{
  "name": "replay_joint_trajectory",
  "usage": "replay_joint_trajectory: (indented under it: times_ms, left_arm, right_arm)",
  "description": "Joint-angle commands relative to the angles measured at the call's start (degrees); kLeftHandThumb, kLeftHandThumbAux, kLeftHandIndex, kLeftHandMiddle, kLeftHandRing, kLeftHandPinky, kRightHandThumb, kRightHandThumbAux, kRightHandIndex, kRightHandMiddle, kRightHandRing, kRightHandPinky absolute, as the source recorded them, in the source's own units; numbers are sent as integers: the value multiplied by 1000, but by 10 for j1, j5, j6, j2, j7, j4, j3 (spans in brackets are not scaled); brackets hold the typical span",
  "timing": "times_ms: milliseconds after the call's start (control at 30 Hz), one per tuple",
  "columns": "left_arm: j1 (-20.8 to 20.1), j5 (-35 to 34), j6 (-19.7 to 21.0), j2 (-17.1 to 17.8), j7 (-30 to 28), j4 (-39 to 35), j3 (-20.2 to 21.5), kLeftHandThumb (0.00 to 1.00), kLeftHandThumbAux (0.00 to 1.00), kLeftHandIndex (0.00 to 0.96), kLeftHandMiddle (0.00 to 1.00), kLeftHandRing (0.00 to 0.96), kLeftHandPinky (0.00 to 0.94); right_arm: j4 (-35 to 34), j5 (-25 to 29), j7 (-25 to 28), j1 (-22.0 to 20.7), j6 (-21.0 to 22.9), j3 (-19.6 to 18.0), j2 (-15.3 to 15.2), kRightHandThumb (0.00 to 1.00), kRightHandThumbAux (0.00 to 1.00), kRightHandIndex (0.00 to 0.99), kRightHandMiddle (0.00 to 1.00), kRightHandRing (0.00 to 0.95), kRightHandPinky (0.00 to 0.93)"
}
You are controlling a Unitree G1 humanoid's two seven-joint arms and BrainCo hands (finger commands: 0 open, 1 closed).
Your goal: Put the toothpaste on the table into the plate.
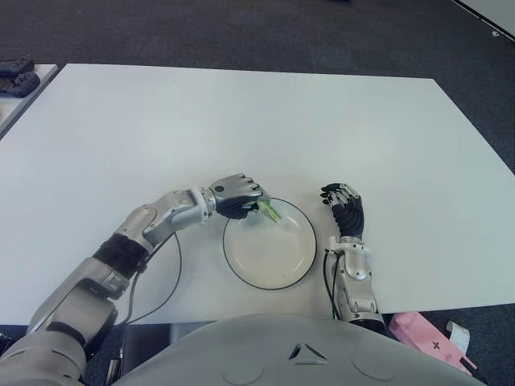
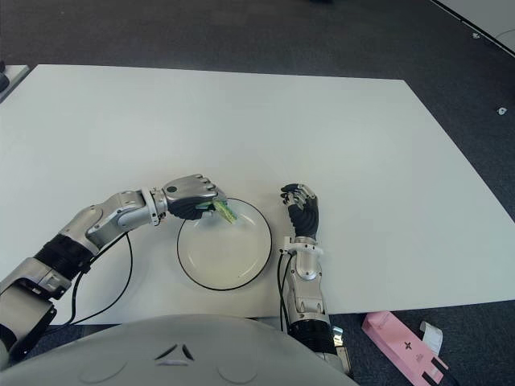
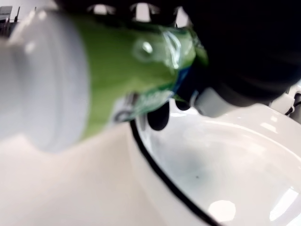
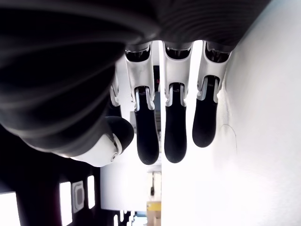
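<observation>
From the left eye view, the left hand (image 1: 238, 196) sits at the upper-left rim of the plate (image 1: 299, 269) on the white desk (image 1: 241, 121), its fingers curled round the toothpaste (image 1: 269, 211); the tube's free end pokes out past the fingers toward the plate's middle, slanting down and to the right, so its long axis already points inward over the rim. The right hand (image 1: 346, 211) shows on the desk just to the right of the plate, holding nothing. The right eye view gives the same layout: the green tip of the tube hangs over the plate's inner edge, while the hand itself is mostly outside the rim. In the left wrist view the tube fills the near field, its white cap end closest to the camera and its green body running back into the dark fingers (image 3: 244, 61) clamped on it, with the plate's black-lined rim and pale bowl directly below. In the right wrist view the right hand's fingers (image 4: 176, 127) hang straight and relaxed beside the desk surface, empty. The left hand is plainly the one to finish: it probably needs only a short carry inward before letting go.
</observation>
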Motion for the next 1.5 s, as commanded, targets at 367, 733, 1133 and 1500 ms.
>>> replay_joint_trajectory:
  times_ms: [367, 733, 1133, 1500]
  left_arm:
    - [113, -185, 108, 37, -145, -189, 62, 690, 708, 429, 636, 619, 582]
    - [130, -264, 178, 67, -233, -264, 99, 169, 602, 44, 275, 342, 372]
    - [171, -371, 178, 58, -242, -298, 137, 82, 541, 0, 59, 152, 54]
    - [172, -353, 134, 57, -226, -294, 148, 126, 529, 0, 1, 128, 0]
  right_arm:
    - [4, 2, -2, 6, 8, 0, 11, 712, 725, 427, 465, 449, 456]
    - [-2, -1, -3, 7, 19, 2, 11, 712, 725, 427, 468, 455, 461]
    - [-1, 1, -2, 5, 17, 1, 11, 712, 725, 427, 466, 453, 457]
    - [1, 4, 2, 5, 16, 2, 10, 712, 725, 427, 470, 454, 454]
